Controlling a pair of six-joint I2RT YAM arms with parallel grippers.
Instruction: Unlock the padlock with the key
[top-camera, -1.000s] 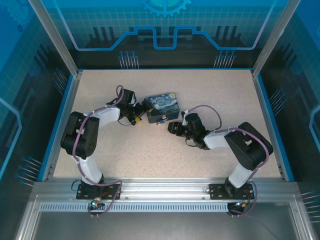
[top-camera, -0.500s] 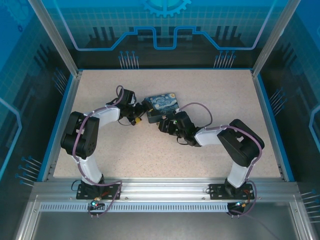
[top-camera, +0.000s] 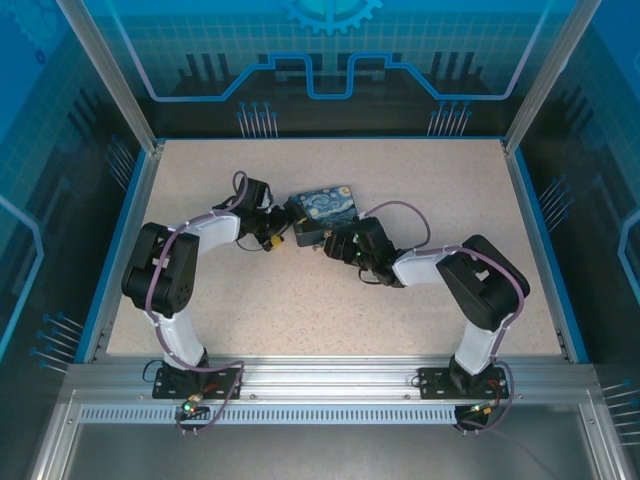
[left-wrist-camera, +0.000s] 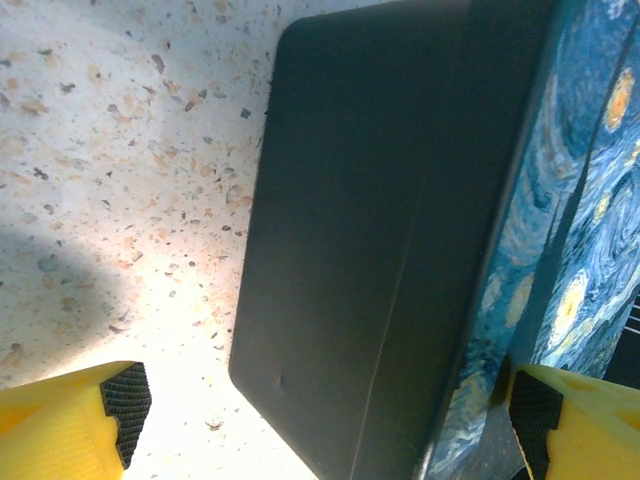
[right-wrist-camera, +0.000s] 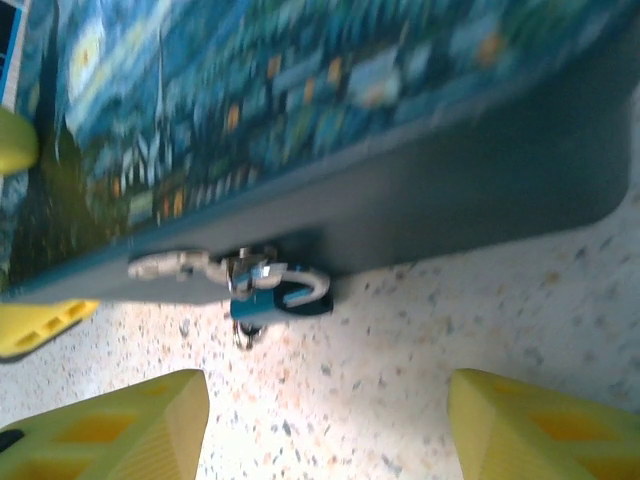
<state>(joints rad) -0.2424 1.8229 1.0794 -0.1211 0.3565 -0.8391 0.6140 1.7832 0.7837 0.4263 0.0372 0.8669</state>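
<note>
Blue-silver padlock dead ahead of the right gripper — part open, empty — so ease forward level, centring it before closing.

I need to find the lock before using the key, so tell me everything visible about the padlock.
The padlock is tiny, with a blue-green body and a silvery curved shackle. It hangs from a silvery latch on the dark side of the painted box, close to the speckled table. Locked or not, unclear.
</note>
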